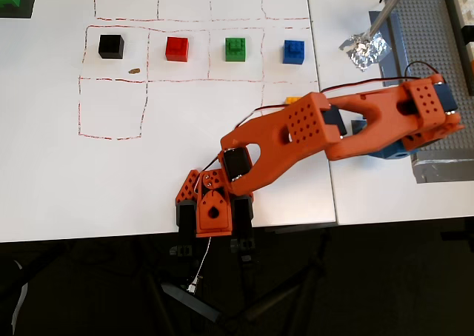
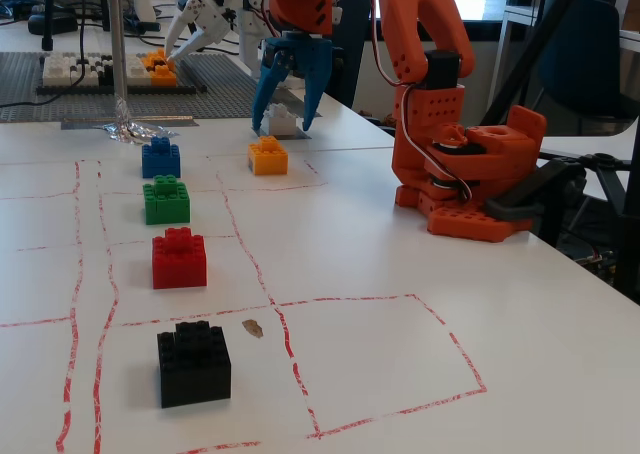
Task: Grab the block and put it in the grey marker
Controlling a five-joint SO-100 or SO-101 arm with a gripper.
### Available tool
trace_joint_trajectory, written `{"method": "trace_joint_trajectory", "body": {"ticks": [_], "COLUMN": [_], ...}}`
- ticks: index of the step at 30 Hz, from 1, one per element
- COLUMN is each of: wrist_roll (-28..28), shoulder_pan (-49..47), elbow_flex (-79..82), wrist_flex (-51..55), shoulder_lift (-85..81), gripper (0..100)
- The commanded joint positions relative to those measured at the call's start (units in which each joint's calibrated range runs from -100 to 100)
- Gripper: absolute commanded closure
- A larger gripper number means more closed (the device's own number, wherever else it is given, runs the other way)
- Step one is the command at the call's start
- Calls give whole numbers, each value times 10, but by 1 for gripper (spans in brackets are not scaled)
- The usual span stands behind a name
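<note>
1. Gripper [image 2: 282,125]: blue fingers [image 2: 264,96] point straight down with the jaws apart, tips low at the table [image 2: 400,304] in the fixed view.
2. Block [image 2: 279,120]: white, upright between the two fingers, sitting on the grey marker [image 2: 298,134]. Whether the fingers touch it cannot be told.
3. Arm [image 1: 296,129]: orange. In the overhead view it reaches from the base [image 1: 212,206] at the table's lower edge up and to the right, hiding the block.
4. Orange brick [image 2: 267,157]: just in front of the gripper in the fixed view, apart from it.
5. Row of bricks inside red drawn squares, well apart from the gripper: blue [image 2: 160,159], green [image 2: 166,200], red [image 2: 179,258], black [image 2: 193,363].
6. Foil [image 2: 135,129]: crumpled, at the foot of a metal pole, left of the gripper in the fixed view.
</note>
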Motion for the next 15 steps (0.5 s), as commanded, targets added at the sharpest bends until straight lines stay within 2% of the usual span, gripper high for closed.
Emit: {"method": "trace_joint_trajectory", "body": {"ticks": [1, 9, 12, 15], "wrist_roll": [-3, -12, -18, -26], "shoulder_pan": [17, -1, -34, -80], "elbow_flex": [-75, -96, -36, 59], "wrist_flex": [39, 118, 132, 133], "shoulder_lift": [-68, -153, -219, -299], "gripper": [69, 72, 82, 88]}}
